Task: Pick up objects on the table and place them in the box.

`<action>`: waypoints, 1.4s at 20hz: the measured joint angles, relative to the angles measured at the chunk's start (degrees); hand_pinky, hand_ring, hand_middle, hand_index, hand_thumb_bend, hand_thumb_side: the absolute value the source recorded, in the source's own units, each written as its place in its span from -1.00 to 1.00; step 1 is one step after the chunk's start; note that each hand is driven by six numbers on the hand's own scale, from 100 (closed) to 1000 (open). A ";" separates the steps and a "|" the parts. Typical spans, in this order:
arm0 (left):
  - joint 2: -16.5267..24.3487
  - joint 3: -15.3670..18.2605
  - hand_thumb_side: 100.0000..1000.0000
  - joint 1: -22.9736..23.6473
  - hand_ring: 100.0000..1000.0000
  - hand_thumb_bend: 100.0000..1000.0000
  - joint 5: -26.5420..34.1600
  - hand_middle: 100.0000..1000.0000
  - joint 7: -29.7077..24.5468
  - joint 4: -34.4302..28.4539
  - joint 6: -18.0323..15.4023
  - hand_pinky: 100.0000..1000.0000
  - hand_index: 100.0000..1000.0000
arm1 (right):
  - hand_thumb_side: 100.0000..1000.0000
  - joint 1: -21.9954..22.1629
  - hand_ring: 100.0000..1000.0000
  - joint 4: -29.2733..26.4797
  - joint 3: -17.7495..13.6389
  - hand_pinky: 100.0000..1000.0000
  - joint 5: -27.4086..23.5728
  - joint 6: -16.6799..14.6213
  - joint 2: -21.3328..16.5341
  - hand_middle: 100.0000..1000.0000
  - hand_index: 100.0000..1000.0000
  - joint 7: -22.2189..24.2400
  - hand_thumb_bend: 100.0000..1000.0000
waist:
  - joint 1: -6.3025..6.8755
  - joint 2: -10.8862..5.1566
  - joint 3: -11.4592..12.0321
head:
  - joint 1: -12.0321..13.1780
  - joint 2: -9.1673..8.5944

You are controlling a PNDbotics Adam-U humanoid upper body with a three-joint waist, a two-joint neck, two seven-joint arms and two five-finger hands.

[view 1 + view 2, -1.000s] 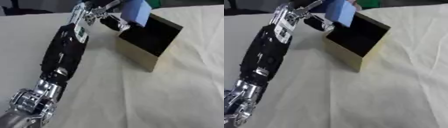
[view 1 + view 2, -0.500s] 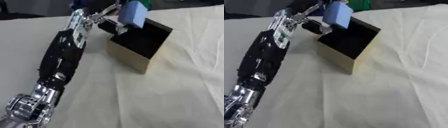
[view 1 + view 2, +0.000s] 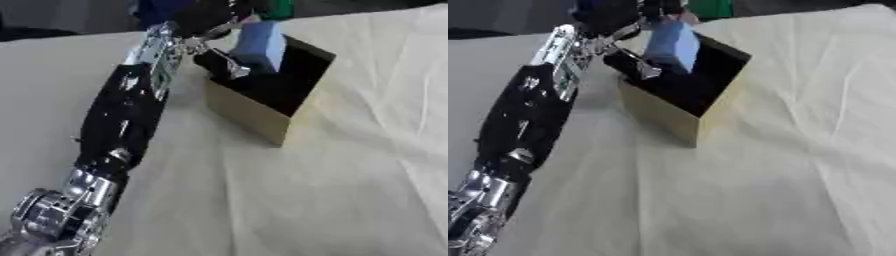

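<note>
The table (image 3: 350, 200), covered with a pale cloth, carries only one thing that I can see: the box (image 3: 262, 112). It stands toward the far edge of the table, a little right of the middle, with tan outer walls and a dark inside. Its open top faces up, so a thing can be lowered straight in.

The left arm (image 3: 122, 125) reaches from the near left corner across the table to the box. I think it is stretched so far because the box stands far from the robot.

The left hand (image 3: 203, 22) is above the far left rim of the box. Its fingers are opening to let go of the blue block (image 3: 260, 45). The block is tilted, with its lower part already inside the opening, so I judge that the placing is nearly done and the release is under way.

The right hand is not visible in either view.
</note>
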 measured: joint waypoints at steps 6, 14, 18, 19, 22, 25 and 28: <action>0.02 0.45 0.29 0.02 1.00 0.60 -6.28 0.94 3.28 0.40 1.65 0.93 1.00 | 0.62 0.00 0.62 0.00 -0.07 0.24 -0.05 0.03 0.06 0.17 0.40 -0.02 -1.00 | 0.20 0.01 -0.13 | 0.11 0.01; 0.03 1.00 0.16 0.29 1.00 0.17 -5.35 0.81 8.19 -0.39 4.29 0.92 0.97 | 0.62 0.09 0.62 0.00 -0.18 0.24 -0.05 0.13 0.06 0.17 0.40 -0.22 -1.00 | 0.20 0.01 0.07 | -0.22 0.14; 0.32 1.02 0.25 1.82 0.93 -0.14 2.75 0.66 12.33 -4.93 6.83 0.90 0.86 | 0.62 0.89 0.62 0.00 -0.45 0.24 0.14 0.00 0.06 0.17 0.40 -0.78 -1.00 | 0.27 -0.04 0.85 | -0.61 0.76; 0.65 1.03 0.29 2.36 0.89 -0.29 5.76 0.60 13.17 -6.36 7.69 0.89 0.82 | 0.62 1.22 0.62 0.00 -0.56 0.24 0.27 0.02 0.06 0.17 0.40 -1.02 -1.00 | 0.33 -0.10 1.27 | -0.74 1.10; 2.69 1.05 0.38 4.95 0.82 -0.52 17.41 0.53 14.87 -12.06 10.83 0.87 0.79 | 0.61 2.29 0.62 0.00 -0.88 0.24 0.88 0.22 0.05 0.17 0.40 -1.75 -1.00 | 0.33 -1.13 3.01 | -1.61 2.16; 5.96 1.49 0.54 8.82 0.78 -0.78 30.45 0.49 14.43 -18.32 14.53 0.92 0.80 | 0.61 3.56 0.62 0.00 -1.38 0.24 1.80 0.33 0.03 0.17 0.40 -2.65 -1.00 | 0.28 -2.11 5.02 | -3.18 3.31; 9.08 3.10 0.60 13.11 0.77 -0.84 43.88 0.48 11.62 -24.45 18.90 0.96 0.80 | 0.60 4.69 0.62 0.00 -1.90 0.24 2.54 0.46 0.02 0.17 0.40 -3.62 -1.00 | -0.14 -2.95 6.91 | -4.91 4.40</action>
